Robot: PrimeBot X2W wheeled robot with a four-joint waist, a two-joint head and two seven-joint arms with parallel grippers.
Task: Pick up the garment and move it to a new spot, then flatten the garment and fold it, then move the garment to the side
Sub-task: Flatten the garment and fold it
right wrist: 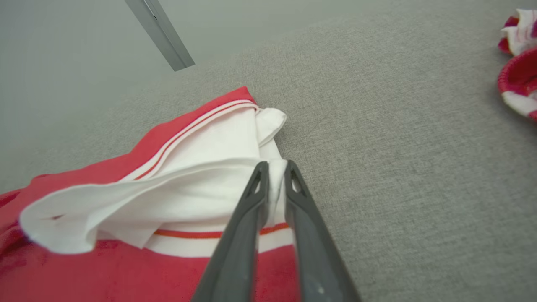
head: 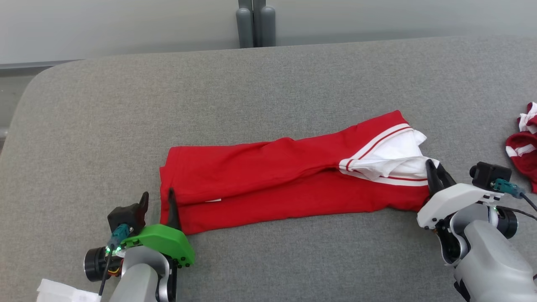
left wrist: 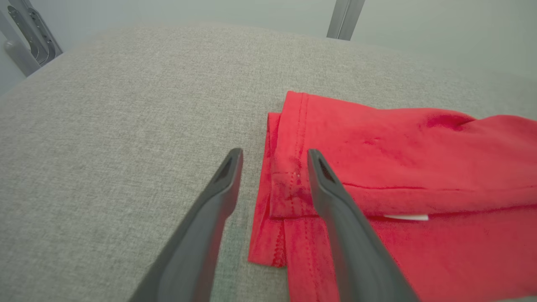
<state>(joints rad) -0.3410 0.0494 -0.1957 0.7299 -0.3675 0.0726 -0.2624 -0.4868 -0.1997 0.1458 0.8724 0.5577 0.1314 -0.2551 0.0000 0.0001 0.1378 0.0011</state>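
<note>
Your garment point(head: 272, 184) lies folded lengthwise, left gripper point(head: 158, 193) fingers open, right gripper point(head: 434, 164) fingers pinching its white end; moving it aside looks pending.

Place: most likely a robot lab or test room.
Surface: a wide table point(head: 293, 67) covered in plain grey cloth, its far-left corner rounded.
Backdrop: a bare pale wall point(head: 126, 25) close behind the table.
Fittings: grey posts point(head: 268, 25) standing upright at the table's far edge.
Work piece: one red garment point(head: 272, 184) laid out alone, with a bundle point(head: 522, 151) of red and white cloth at the right edge.
Gear: a small black camera point(head: 488, 175) with a plugged cable on the right arm point(head: 491, 260).
</note>
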